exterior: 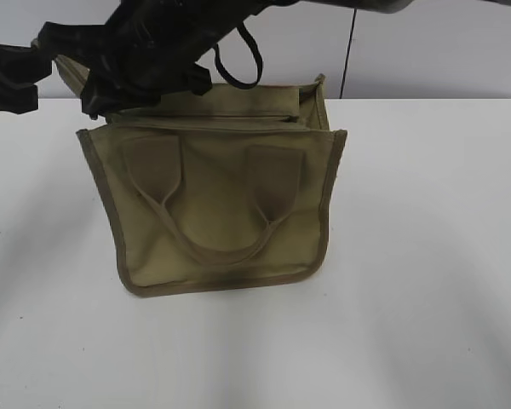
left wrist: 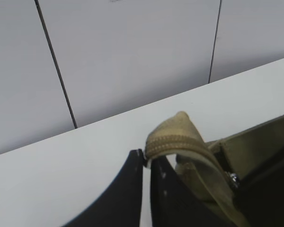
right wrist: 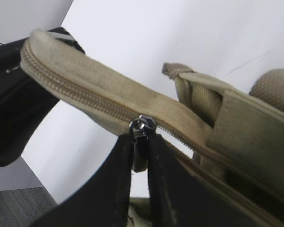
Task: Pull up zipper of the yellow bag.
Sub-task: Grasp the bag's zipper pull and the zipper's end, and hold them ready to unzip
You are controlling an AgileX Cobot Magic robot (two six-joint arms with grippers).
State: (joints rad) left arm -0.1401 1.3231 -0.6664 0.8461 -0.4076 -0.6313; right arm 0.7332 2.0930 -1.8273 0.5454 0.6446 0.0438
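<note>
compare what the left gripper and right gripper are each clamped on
The left gripper pinches the fabric end of the zipper tape; the right gripper pinches the silver pull tab. Left sits at the bag's corner, right further along the zip line. Both are shut, black-fingered.

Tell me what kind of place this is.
Probably a lab or test workspace: a bare white table, plain pale panelled walls behind it, and two black robot grippers, left and right, working on a yellow bag.
</note>
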